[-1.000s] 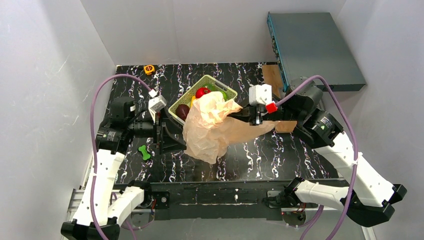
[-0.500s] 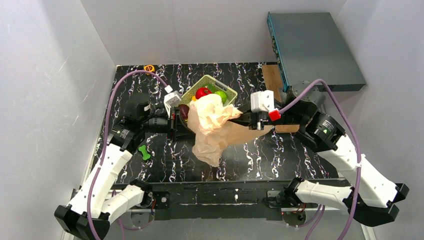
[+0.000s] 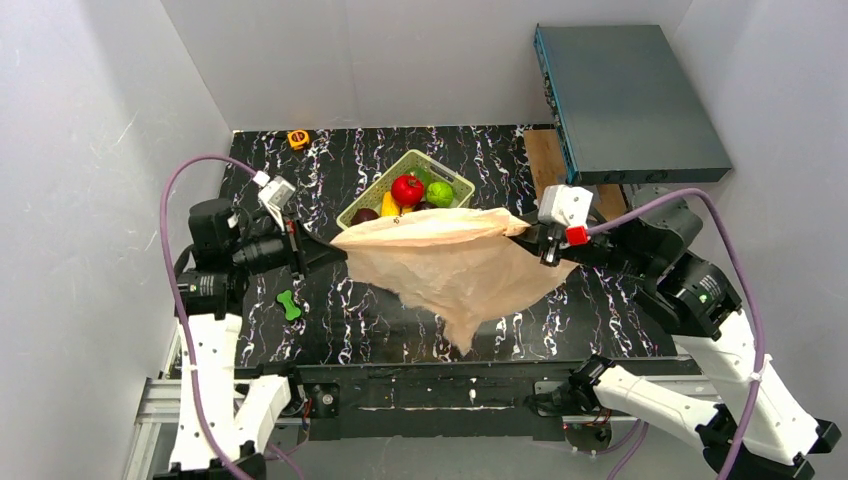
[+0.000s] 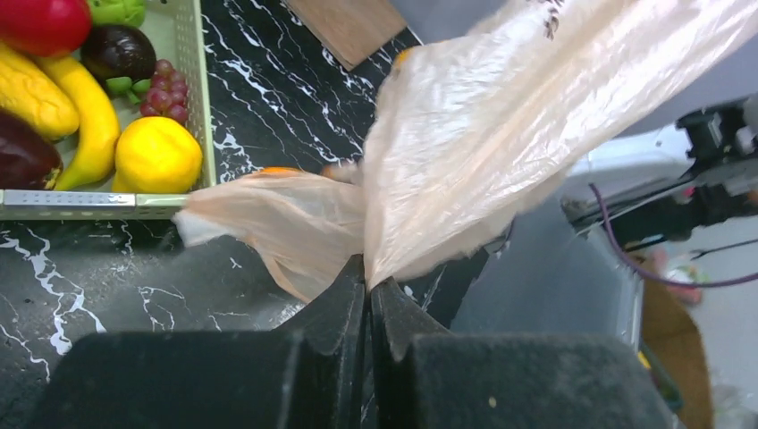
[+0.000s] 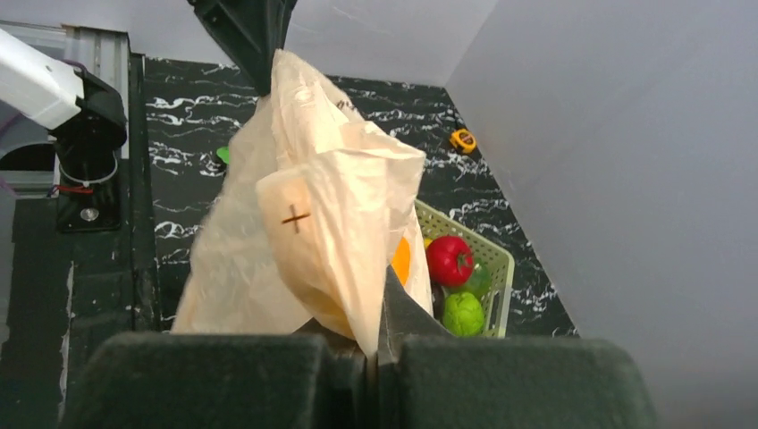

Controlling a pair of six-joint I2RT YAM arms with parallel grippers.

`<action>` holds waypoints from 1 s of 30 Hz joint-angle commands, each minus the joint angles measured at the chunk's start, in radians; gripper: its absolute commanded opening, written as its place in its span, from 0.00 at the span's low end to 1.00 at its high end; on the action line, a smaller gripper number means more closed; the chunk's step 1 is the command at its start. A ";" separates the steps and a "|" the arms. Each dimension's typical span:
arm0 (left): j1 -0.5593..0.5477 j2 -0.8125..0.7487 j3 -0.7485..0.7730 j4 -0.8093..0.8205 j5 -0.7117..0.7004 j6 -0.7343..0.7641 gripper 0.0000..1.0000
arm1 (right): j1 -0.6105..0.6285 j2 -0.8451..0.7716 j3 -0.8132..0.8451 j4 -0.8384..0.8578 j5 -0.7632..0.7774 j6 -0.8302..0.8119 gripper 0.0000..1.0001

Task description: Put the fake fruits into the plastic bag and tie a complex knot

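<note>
Both claws are shut on the plastic bag (image 3: 450,275). From above, left gripper (image 3: 332,243) and right gripper (image 3: 522,228) pinch opposite rim ends, so its long axis runs left to right. The fake fruits (image 3: 407,190) lie just behind it in the basket (image 3: 375,185), probably nearer the left arm. Each wrist view shows jaws pressed on thin film.

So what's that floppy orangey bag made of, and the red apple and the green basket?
The plastic bag looks like thin, half see-through plastic film: it crinkles and light passes through it. The red apple seems to be hard glossy plastic, with a bright shine spot. The green basket looks like stiff matte plastic with moulded slots.
</note>
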 commanded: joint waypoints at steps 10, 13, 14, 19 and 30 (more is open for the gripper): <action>0.162 0.174 0.160 -0.121 0.202 0.136 0.00 | -0.112 0.052 0.053 -0.026 0.044 0.224 0.01; 0.136 0.180 0.213 -0.118 0.203 0.088 0.00 | -0.121 0.107 0.034 -0.055 0.065 0.262 0.01; 0.128 0.179 0.228 -0.112 0.190 0.077 0.00 | -0.124 0.118 0.023 -0.072 0.065 0.262 0.12; 0.101 0.193 0.300 -0.090 0.145 0.023 0.00 | -0.128 0.117 -0.003 -0.152 0.031 0.210 0.98; -0.181 0.252 0.382 -0.185 -0.034 0.071 0.00 | 0.002 0.352 0.349 -0.164 -0.070 0.133 0.98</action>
